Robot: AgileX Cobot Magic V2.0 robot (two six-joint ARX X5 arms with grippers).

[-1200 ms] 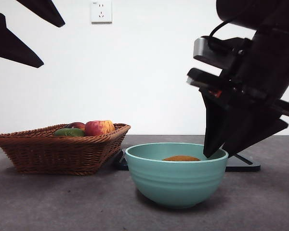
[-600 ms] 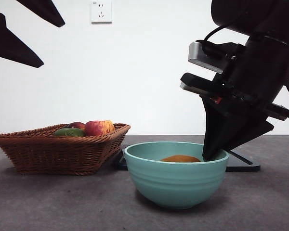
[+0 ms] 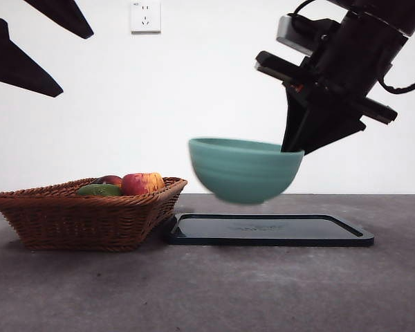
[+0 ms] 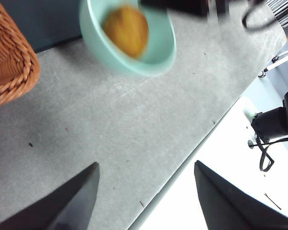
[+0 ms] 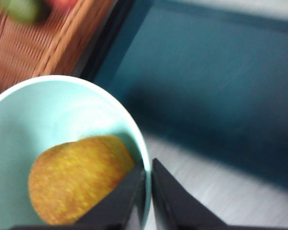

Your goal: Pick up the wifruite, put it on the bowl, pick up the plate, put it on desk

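- At the upper left of the front frame, the left hand (image 3: pixel 38 59) shows only as two black tips; in its own wrist view the jaws stand wide apart and hold nothing, above the bare grey surface (image 4: pixel 110 139).
- At the lower left, a brown wicker basket (image 3: pixel 83 218) rests on the surface, holding a green fruit (image 3: pixel 99 189) and a red-and-yellow apple (image 3: pixel 142 183).
- Just right of the basket, in the lower middle of the frame, a flat black tray (image 3: pixel 270 230) lies on the surface.
- In the middle of the frame the teal bowl (image 3: pixel 243 169) hangs in the air above the tray, clear of it and a little blurred.
- The wifruite (image 5: pixel 79 177) lies inside the bowl, seen in both wrist views; the bowl's wall hides it in the front view.
- At the upper right, the right hand (image 5: pixel 148 191) comes down to the bowl's right rim, jaws narrow and pinched on that rim, one inside and one outside.
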